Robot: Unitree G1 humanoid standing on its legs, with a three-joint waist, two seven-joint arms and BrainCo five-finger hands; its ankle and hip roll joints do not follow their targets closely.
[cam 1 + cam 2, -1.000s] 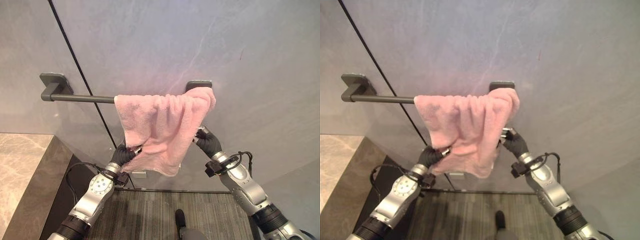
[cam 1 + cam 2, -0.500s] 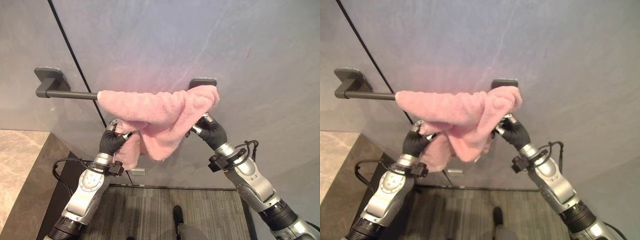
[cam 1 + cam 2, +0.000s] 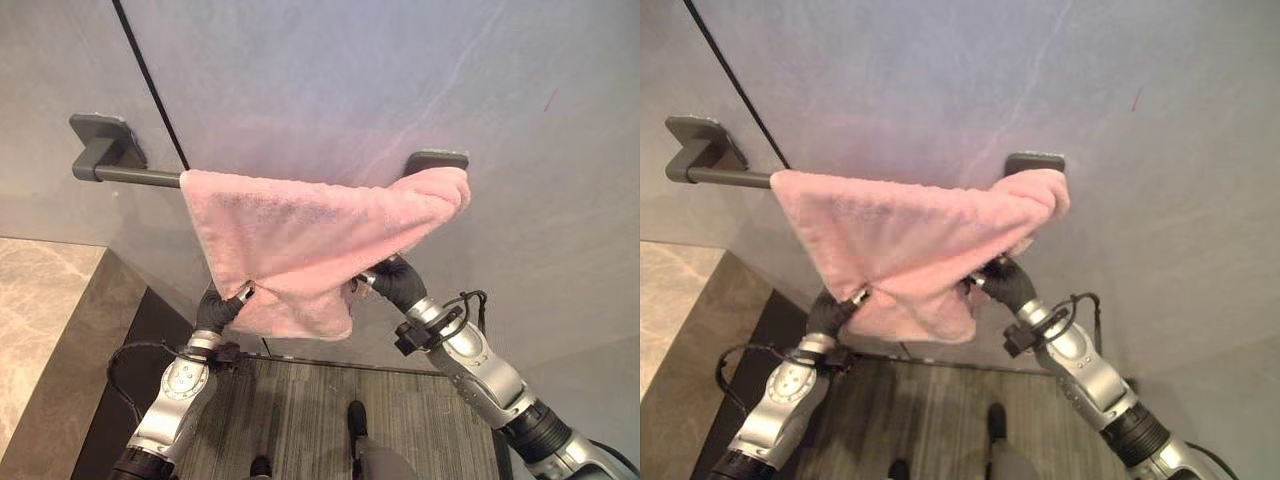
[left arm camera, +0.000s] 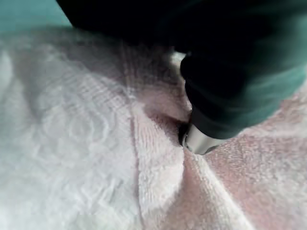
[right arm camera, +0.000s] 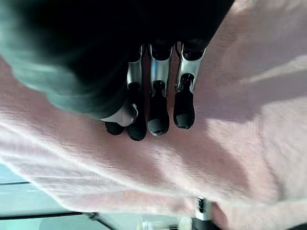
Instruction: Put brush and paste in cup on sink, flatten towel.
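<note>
Left eye view: pink towel [image 3: 300,225] draped over the dark wall rail [image 3: 130,177], spread along most of it, bunched toward the right bracket [image 3: 437,160]. Left hand [image 3: 222,305] pinching the lower left corner, fingers [image 4: 201,139] clamped on cloth. Right hand [image 3: 390,283] under the lower right edge, fingers [image 5: 158,115] curled together against the towel, not gripping it. Stone desk [image 3: 40,330] at lower left.

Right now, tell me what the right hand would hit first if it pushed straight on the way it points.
The pink towel: the right hand already touches its lower edge. Behind that, probably the grey wall, though depth is unclear.
</note>
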